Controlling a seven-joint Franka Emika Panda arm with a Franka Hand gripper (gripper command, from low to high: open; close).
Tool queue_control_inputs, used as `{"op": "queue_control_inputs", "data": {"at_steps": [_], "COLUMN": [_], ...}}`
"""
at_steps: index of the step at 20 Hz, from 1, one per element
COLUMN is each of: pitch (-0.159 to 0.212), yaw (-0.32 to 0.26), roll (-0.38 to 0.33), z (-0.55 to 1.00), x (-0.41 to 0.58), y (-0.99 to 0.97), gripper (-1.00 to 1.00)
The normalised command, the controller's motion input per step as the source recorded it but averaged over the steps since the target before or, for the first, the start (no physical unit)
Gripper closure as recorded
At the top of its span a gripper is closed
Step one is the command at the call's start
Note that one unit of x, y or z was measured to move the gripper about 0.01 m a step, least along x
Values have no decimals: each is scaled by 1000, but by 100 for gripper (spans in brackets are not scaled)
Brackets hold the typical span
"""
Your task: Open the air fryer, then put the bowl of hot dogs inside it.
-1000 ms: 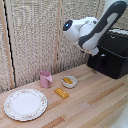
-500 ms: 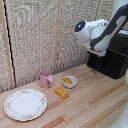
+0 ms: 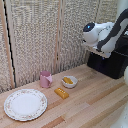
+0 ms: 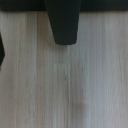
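Observation:
The black air fryer (image 3: 112, 64) stands at the exterior view's right on the wooden table (image 3: 85, 107). I cannot make out its handle against the dark front. My gripper (image 3: 101, 51) hangs just in front of and above the air fryer, and its jaws are lost against the black body. The wrist view shows one black finger (image 4: 65, 22) over bare wood, holding nothing. The cream bowl (image 3: 69, 82) with orange hot dogs (image 3: 67, 80) sits mid-table, well to the exterior view's left of the gripper.
A pink mug (image 3: 45, 79) stands beside the bowl. An orange block (image 3: 61, 93) lies in front of it. A large patterned plate (image 3: 25, 104) rests at the exterior view's left. Wicker screens close off the back.
The arm moved a short way toward the exterior view's right, staying near the air fryer. It was still moving in the last half second. The tableware has not moved.

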Motion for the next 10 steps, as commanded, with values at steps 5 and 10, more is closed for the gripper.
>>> {"op": "queue_control_inputs", "data": {"at_steps": [5, 10], "pitch": [0, 2], "yaw": [129, 114], "roll": [-8, -15], "z": [-65, -23], "x": [-4, -6], "y": [-531, -501], "gripper": [-100, -100]}}
